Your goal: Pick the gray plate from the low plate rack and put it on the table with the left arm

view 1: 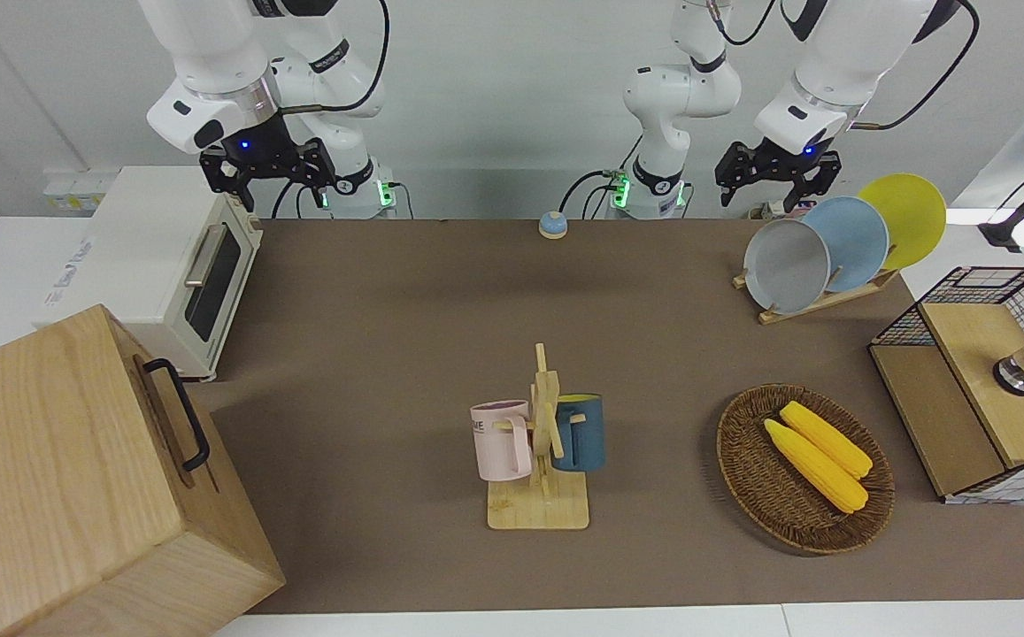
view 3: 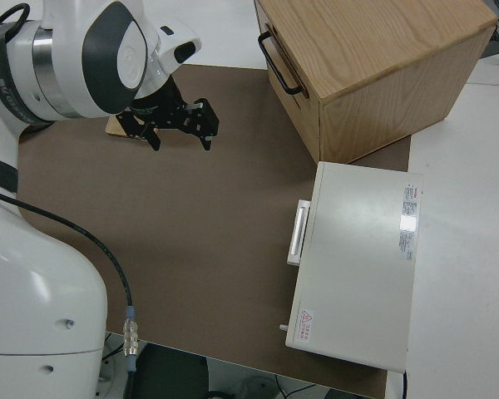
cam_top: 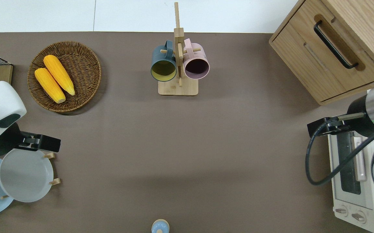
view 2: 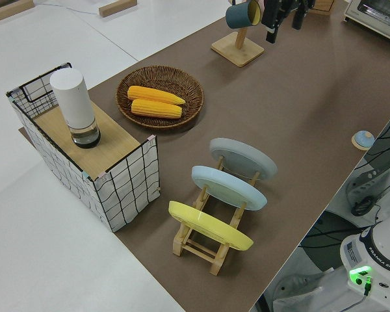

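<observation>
The left gripper [view 1: 775, 180] hung open and empty over the upper rim of the gray plate [view 1: 787, 265], not touching it as far as the front view showed. That plate stood tilted in the low plate rack [view 1: 817, 302], at the rack's end toward the table's [view 1: 405, 327] middle, with the light-blue plate [view 1: 857, 239] next and the yellow plate [view 1: 910, 217] last. The right arm was parked, its gripper [view 1: 268, 166] apparently open.
</observation>
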Robot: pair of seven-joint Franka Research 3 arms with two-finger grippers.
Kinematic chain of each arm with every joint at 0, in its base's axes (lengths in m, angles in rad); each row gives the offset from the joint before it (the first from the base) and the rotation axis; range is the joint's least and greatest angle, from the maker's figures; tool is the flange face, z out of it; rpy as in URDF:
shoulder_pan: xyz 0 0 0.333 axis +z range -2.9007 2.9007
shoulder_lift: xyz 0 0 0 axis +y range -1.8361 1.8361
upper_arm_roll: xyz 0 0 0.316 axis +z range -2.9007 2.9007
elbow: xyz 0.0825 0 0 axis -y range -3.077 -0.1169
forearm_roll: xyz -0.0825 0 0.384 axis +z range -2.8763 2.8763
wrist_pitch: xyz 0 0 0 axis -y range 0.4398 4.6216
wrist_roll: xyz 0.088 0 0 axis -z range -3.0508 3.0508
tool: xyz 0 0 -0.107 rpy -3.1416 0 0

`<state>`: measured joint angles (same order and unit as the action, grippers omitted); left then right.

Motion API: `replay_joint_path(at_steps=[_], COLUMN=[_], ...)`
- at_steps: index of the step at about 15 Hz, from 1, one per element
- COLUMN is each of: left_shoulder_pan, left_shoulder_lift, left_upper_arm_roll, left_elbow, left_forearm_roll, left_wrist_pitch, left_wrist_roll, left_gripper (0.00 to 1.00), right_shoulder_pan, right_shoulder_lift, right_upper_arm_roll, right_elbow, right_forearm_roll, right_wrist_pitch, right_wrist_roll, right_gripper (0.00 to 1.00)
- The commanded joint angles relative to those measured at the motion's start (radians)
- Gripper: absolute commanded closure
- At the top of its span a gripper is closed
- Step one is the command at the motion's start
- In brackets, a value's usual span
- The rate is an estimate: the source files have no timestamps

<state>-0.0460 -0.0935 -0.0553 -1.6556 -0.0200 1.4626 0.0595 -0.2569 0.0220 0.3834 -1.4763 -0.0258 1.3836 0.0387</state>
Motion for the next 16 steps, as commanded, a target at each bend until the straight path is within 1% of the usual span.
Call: replay_joint_path(at_steps=[1,5,7,8,10,13,15,16], left_shoulder_pan=[0.002,0.006,0.026,0.053,0.061,0.058,0.060,0.061], left_shoulder_lift=[-0.002,-0.012,-0.031,-0.047,-0.080,-0.086,-0.124,-0.143], left_upper_arm_roll=[0.006,0.012,0.012,0.012,0.023,0.057,0.084,0.086], left_elbow=[0.002,-0.016,-0.053,-0.084,-0.133,-0.171,-0.251,-0.285], left_forearm_roll=[-0.012,-0.011,-0.003,-0.001,0.006,0.092,0.152,0.161], left_wrist_pitch=[-0.007,-0.013,-0.002,0.005,0.034,0.085,0.140,0.163], left_wrist_roll=[-0.012,-0.012,-0.010,0.000,0.005,0.006,0.006,0.005], left_gripper=[0.00,0.00,0.00,0.00,0.00,0.00,0.00,0.00], right_shoulder_pan=[-0.025,-0.025,-0.025,-0.025,-0.025,-0.025,-0.025,-0.025], right_shoulder_lift=[-0.002,-0.002,-0.002,-0.002,-0.002,-0.002,-0.002,-0.002], right_upper_arm_roll=[0.022,0.022,0.022,0.020,0.022,0.022,0.022,0.022], right_elbow=[0.008,0.007,0.008,0.008,0.008,0.008,0.008,0.008], right_forearm_roll=[-0.006,-0.006,-0.006,-0.006,-0.006,-0.006,-0.006,-0.006], right_wrist_pitch=[-0.014,-0.012,-0.012,-0.012,-0.012,-0.012,-0.012,-0.012], right_wrist_roll=[0.012,0.012,0.012,0.012,0.012,0.012,0.012,0.012], right_gripper=[0.017,0.017,0.017,0.017,0.017,0.017,0.017,0.017])
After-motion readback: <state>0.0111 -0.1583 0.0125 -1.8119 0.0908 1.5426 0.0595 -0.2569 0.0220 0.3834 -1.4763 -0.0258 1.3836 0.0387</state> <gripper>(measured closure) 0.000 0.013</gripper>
